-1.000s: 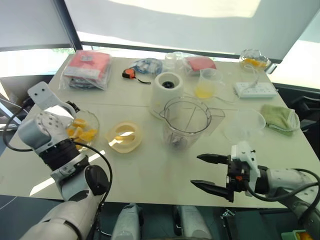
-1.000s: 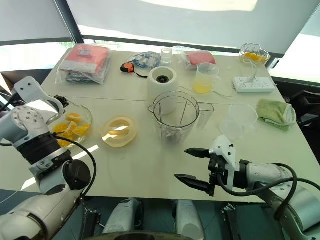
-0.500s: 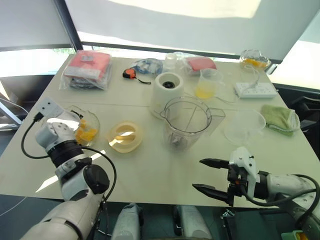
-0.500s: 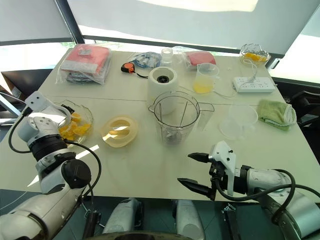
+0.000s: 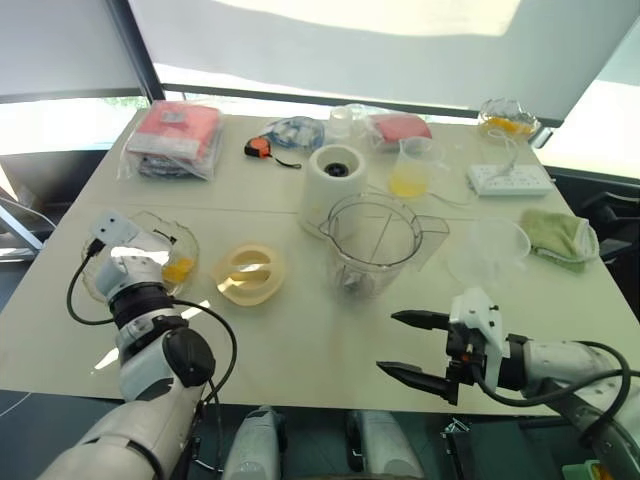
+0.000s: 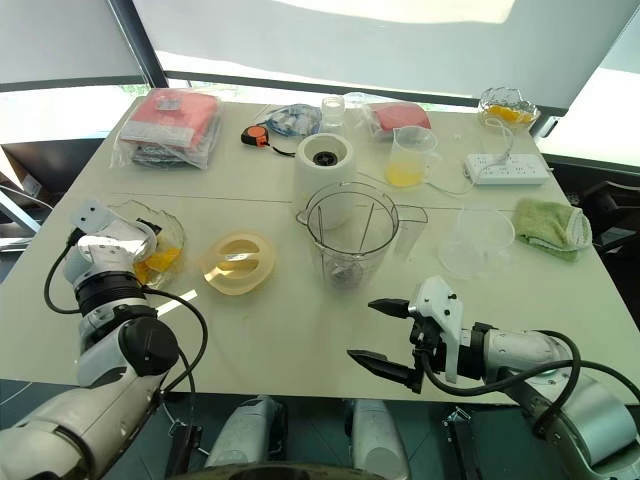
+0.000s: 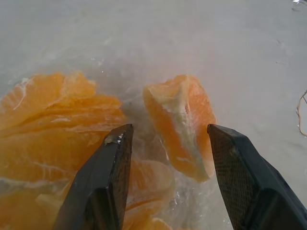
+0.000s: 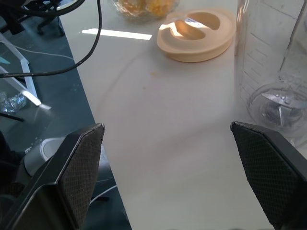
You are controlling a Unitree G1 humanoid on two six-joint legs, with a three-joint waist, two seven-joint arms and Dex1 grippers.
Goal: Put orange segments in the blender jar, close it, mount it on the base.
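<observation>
Between the matt black, cross-hatched fingers (image 7: 104,187) of the left gripper (image 7: 170,179) lie the orange segments (image 7: 180,124), wet and glossy, with pale fibrous pith. The blender jar (image 5: 375,243) ahead of the right gripper (image 5: 405,345) is clear, smooth plastic with a shiny metal blade (image 8: 280,108). The lid (image 8: 197,32) is matt cream plastic. The table (image 5: 300,340) looks smooth and matt.

Office or lab, blinds (image 5: 400,50), power strip (image 5: 510,179)
</observation>
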